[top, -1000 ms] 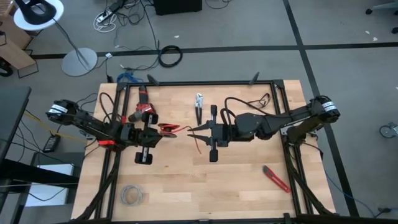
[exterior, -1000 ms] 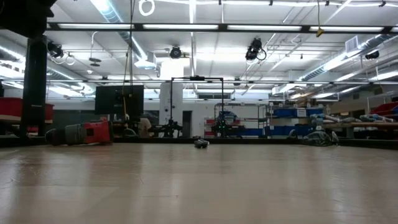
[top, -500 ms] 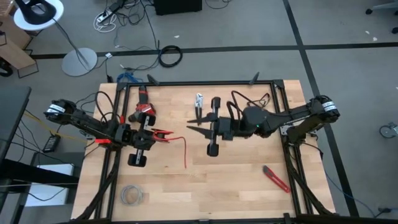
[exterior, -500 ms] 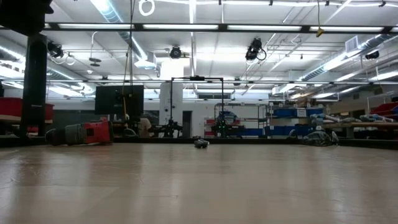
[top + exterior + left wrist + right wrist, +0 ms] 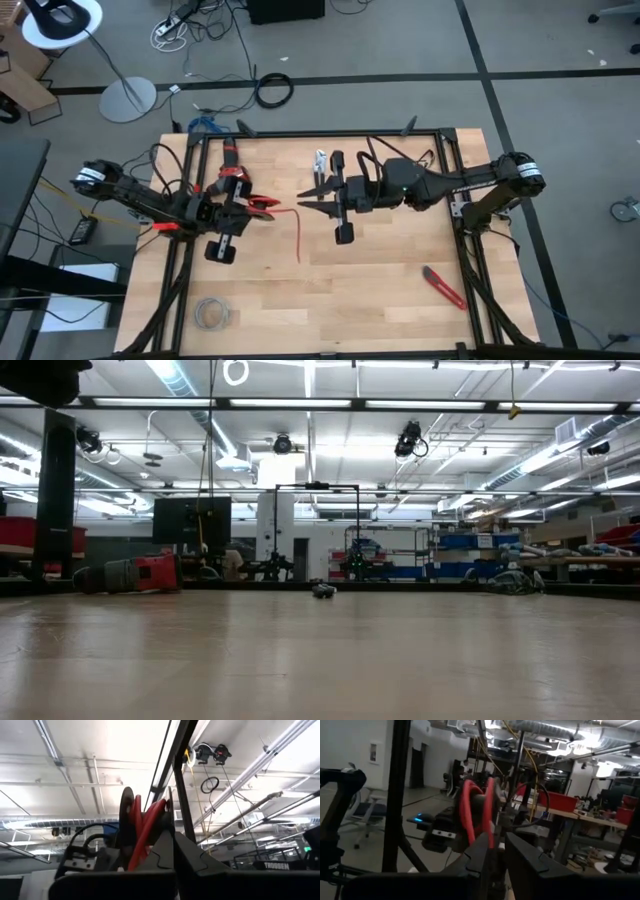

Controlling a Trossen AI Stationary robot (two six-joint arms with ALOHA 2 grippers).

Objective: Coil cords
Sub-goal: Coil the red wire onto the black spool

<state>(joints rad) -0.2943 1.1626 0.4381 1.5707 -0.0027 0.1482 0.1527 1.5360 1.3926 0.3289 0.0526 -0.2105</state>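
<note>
The cord is a thin red wire. Part of it stands as loops at the tip of my left gripper, which is shut on it above the table's left middle. From there a short strand runs toward my right gripper, whose fingers point toward the left one. A loose tail leads on toward the near edge. Whether the tail touches the table I cannot tell. In the right wrist view the loops show just past my right fingers. My left gripper pinches the cord's looped part between its shut fingers, which slant upward toward the table's right. The loops stand past the fingertips, clear of the table. My right gripper has nothing between its finger ends, coming level from the table's right. The strand hangs just short of the fingers, and the tail leaves it slack.
A red and grey power tool and pliers lie at the far side. A red-handled cutter lies near right. A pale grey wire bundle lies near left. The black frame rails edge the table.
My right gripper has moved toward the far edge and a little toward the left, rolling its wrist. The cord's tail has swung from under the right gripper toward the left and now shows longer. The cord still hangs from the left gripper only.
</note>
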